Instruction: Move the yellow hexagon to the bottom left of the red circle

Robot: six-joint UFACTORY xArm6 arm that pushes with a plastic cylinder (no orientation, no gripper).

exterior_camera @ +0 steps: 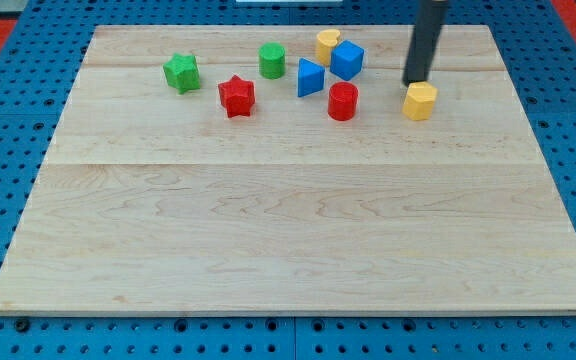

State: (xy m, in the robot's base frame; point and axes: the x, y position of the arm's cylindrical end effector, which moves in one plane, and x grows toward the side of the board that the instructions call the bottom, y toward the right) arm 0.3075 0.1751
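Camera view shows a pale wooden board [288, 230] lying on a blue pegboard table [8, 120], with all the blocks gathered along the view's top part of the board. Farthest to the view's left sits a green star [181, 72], and just right of it, a little lower, a red star [236, 96]. Next comes a green cylinder [272, 60], standing upright. Right of that is a blue triangle [310, 77], and above and right of it a yellow block [328, 46] — its shape I can't quite make out — with a blue cube [347, 60] touching or nearly touching it on the right. Below the cube stands the red circle [342, 101], close to the triangle's lower right.

Well to the right of the red circle, at about the same height, is the yellow hexagon [420, 101] — so it lies on the circle's right side, not its lower left.

The dark rod comes down from the view's top edge, nearly straight and leaning only slightly, and my tip [417, 82] rests just above the hexagon's upper edge, touching it or a hair apart; I can't tell which. There are no fingers here — just the plain rod end, holding nothing.
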